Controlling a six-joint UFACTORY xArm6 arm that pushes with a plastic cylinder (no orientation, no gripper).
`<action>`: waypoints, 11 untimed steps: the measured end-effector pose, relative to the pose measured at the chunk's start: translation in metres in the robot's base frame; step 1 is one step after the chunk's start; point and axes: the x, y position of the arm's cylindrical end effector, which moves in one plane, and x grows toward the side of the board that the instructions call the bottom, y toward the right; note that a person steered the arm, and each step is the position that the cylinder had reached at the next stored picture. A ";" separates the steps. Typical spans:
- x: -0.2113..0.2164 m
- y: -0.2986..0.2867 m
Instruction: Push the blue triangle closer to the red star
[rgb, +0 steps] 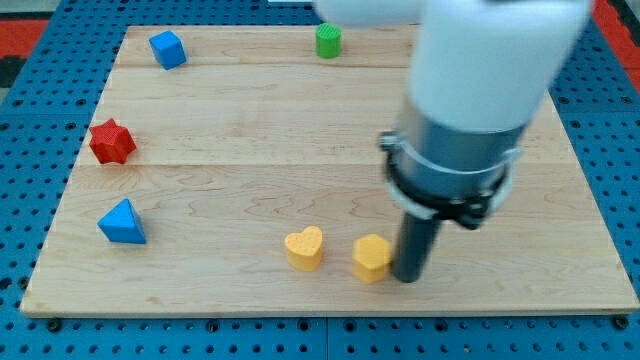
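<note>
Wooden desk (300, 150) is being touched by my tip (408, 279), an end effector without jaws, beside the yellow block (371, 258); the blue triangle (122, 223) and red star (112, 141) are lying far left.

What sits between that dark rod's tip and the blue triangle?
In the camera view, two yellow blocks lie between my tip and the blue triangle: a yellow block beside the tip, then a yellow heart.

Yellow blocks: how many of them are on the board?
2. The yellow heart lies near the view's bottom; the other yellow block sits just right of it, against my tip. The arm may hide more.
</note>
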 end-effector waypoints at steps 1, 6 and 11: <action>-0.003 -0.060; 0.033 -0.101; 0.034 -0.175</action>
